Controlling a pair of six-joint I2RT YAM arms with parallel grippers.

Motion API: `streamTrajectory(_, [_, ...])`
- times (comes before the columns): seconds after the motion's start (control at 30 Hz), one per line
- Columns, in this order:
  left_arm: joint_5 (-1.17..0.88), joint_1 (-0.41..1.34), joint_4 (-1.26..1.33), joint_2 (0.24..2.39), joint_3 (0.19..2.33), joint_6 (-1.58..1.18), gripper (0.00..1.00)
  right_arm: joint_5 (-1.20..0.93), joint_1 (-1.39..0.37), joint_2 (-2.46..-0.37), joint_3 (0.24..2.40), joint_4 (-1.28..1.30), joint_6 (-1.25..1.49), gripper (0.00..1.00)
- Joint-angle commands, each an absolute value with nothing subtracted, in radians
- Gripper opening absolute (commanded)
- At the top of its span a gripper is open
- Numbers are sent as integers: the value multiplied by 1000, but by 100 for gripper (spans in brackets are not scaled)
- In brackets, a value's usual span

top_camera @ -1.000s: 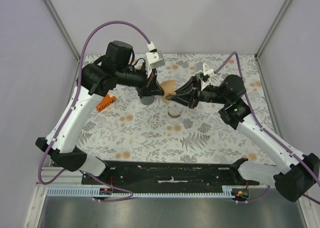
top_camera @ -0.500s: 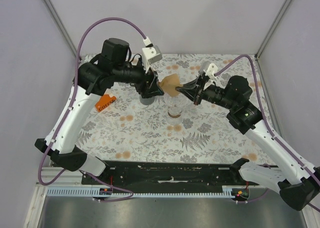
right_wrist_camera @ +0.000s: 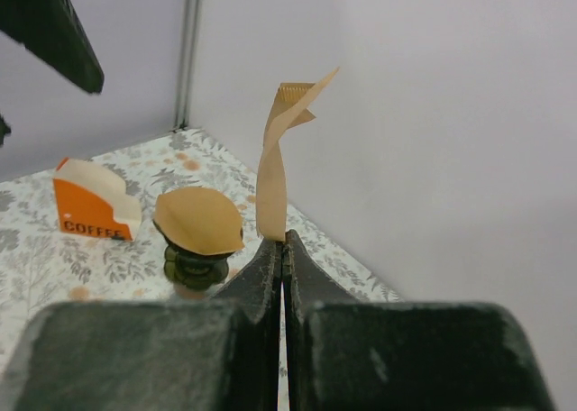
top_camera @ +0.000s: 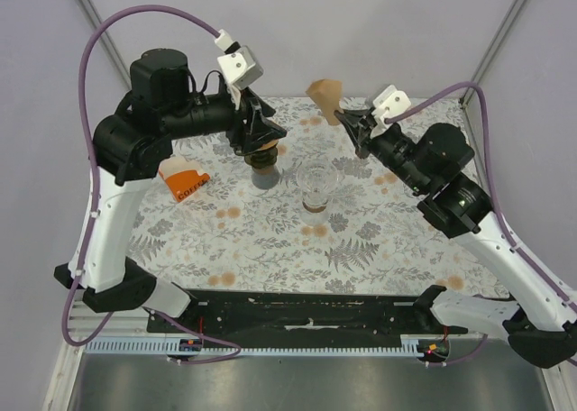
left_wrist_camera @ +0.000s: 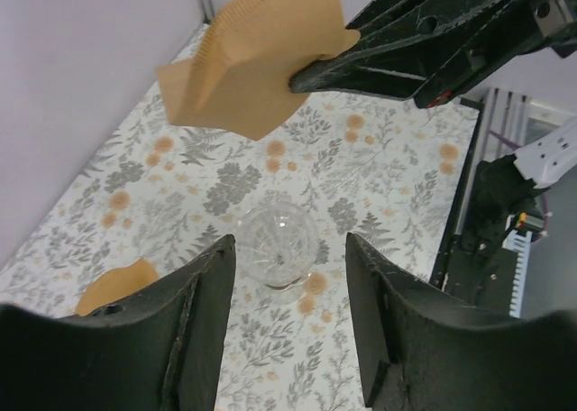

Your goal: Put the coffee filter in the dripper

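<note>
Right end effector (top_camera: 345, 118) is clenched on the coffee filter (top_camera: 325, 95), pinching it by one lower edge only. The filter is up in the air near the back wall, behind and well apart from the dripper (top_camera: 317, 178), which stands upright on the bench (top_camera: 270, 240). Left end effector (top_camera: 259, 139) is released with nothing between its jaws, hanging over the spare filter (right_wrist_camera: 198, 220) on its dark stand (right_wrist_camera: 193, 269). Coffee box (top_camera: 183, 180) sits off to the left, no factor. My risks from here: the filter looks folded and twisted in the right wrist view, not opened into a cone, so I expect it to bridge the rim or sit crooked rather than seat. The grip is thin, at the paper's edge, so a fast swing down could let it slip or flutter out. The dripper looks like light glass on a small foot; a fingertip catching the rim on the way in would likely tip or shove it. The left arm is near the drop path, so I'd watch for arm-to-arm contact over the dripper.
</note>
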State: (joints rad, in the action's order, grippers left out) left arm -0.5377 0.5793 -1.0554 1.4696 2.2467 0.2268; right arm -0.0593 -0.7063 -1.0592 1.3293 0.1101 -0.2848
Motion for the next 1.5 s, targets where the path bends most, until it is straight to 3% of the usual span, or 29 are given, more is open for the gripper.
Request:
streamTrajectory(0.0, [-633, 580, -951, 1545, 2267, 55, 60, 141, -745, -1140, 1426, 69, -344, 0])
streamTrajectory(0.27, [-531, 637, -879, 1667, 2410, -34, 81, 224, -782, -1241, 1520, 118, -247, 0])
streamTrajectory(0.53, [-307, 646, -865, 1713, 2477, -61, 85, 239, -808, -1333, 1598, 182, -189, 0])
streamTrajectory(1.07, [-45, 646, -848, 1746, 2531, -78, 77, 219, -833, -1408, 1641, 206, -135, 0])
streamTrajectory(1.47, [-91, 663, -896, 1692, 2352, -60, 75, 244, -833, -1433, 1678, 216, -140, 0])
